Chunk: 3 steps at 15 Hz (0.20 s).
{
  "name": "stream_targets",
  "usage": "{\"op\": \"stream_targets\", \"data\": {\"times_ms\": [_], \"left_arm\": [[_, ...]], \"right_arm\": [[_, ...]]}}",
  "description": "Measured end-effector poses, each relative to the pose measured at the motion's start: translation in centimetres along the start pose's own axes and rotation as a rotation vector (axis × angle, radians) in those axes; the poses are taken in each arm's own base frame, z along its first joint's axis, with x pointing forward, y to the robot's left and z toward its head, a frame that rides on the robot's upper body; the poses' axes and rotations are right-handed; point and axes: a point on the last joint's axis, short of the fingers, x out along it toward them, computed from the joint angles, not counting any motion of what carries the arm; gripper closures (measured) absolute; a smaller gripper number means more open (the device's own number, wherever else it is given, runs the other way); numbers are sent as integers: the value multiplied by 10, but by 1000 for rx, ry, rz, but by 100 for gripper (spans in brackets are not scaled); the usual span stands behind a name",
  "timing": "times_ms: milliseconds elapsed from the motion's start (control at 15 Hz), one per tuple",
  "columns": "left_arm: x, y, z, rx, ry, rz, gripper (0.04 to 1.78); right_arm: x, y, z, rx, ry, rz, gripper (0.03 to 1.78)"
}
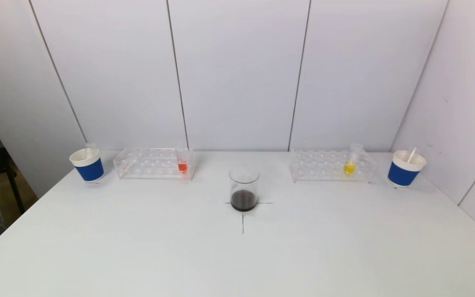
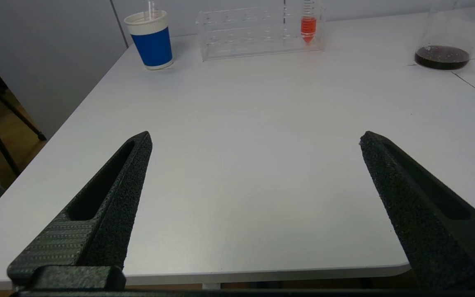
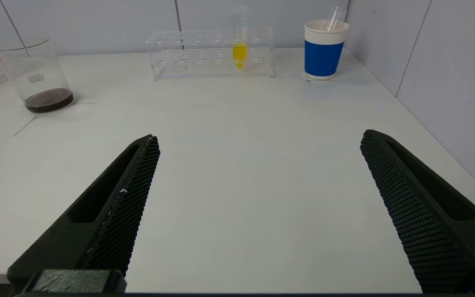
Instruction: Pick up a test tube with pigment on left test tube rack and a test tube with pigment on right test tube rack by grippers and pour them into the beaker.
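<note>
A test tube with red pigment [image 1: 182, 165] [image 2: 308, 25] stands at the right end of the clear left rack [image 1: 153, 163] [image 2: 254, 35]. A test tube with yellow pigment [image 1: 349, 166] [image 3: 240, 53] stands in the clear right rack [image 1: 331, 166] [image 3: 210, 53]. The glass beaker [image 1: 243, 189] [image 2: 443, 45] [image 3: 35, 78] sits between the racks on a cross mark and holds dark liquid. My left gripper [image 2: 256, 138] is open near the table's front edge, far from the red tube. My right gripper [image 3: 258, 138] is open too, far from the yellow tube. Neither shows in the head view.
A blue and white paper cup [image 1: 88, 165] [image 2: 151, 40] stands left of the left rack. Another cup [image 1: 405, 168] [image 3: 324, 49] stands right of the right rack, close to the side wall [image 1: 460, 103]. White wall panels close the table's far edge.
</note>
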Motion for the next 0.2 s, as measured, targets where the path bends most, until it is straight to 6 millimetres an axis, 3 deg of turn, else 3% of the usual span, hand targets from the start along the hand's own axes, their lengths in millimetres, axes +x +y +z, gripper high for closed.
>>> {"op": "stream_targets", "data": {"times_ms": [200], "left_arm": [[0,0,0,0,0,0,6]], "right_arm": [[0,0,0,0,0,0,4]]}}
